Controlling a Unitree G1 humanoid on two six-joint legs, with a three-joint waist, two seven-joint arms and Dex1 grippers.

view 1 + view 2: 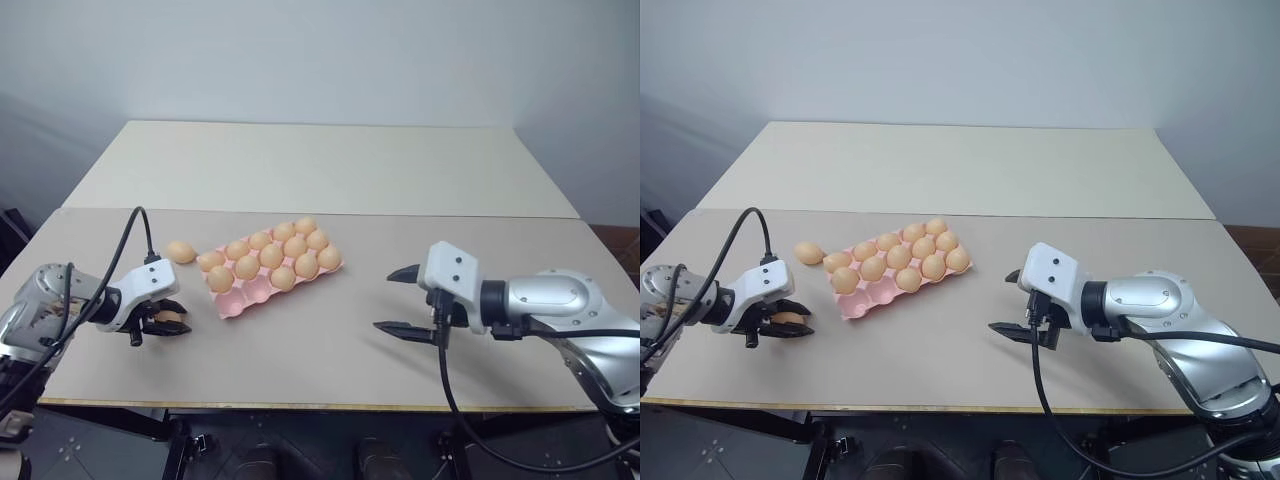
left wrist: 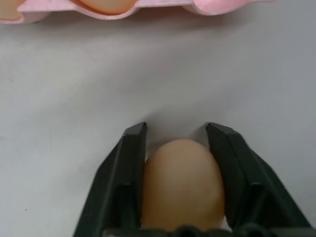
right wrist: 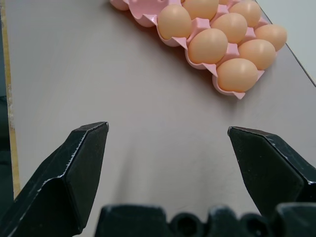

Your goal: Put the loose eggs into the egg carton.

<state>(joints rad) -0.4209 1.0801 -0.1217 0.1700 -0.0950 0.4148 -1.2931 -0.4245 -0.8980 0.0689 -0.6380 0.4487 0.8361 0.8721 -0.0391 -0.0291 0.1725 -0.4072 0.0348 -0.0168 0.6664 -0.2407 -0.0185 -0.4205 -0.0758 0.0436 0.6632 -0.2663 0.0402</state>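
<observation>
Beige bench (image 1: 330,350): left gripper (image 1: 168,322) jaws clamp a loose egg (image 2: 181,183); right gripper (image 1: 400,300) jaws gape empty. Next, lift toward the egg carton (image 1: 240,302).

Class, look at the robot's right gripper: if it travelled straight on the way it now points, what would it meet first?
The right gripper, fingers open and empty, points toward the robot's left and slightly down across the table. Bare tabletop probably comes first; if it cleared that, the near end of the egg carton would follow. Depth is unclear.
</observation>
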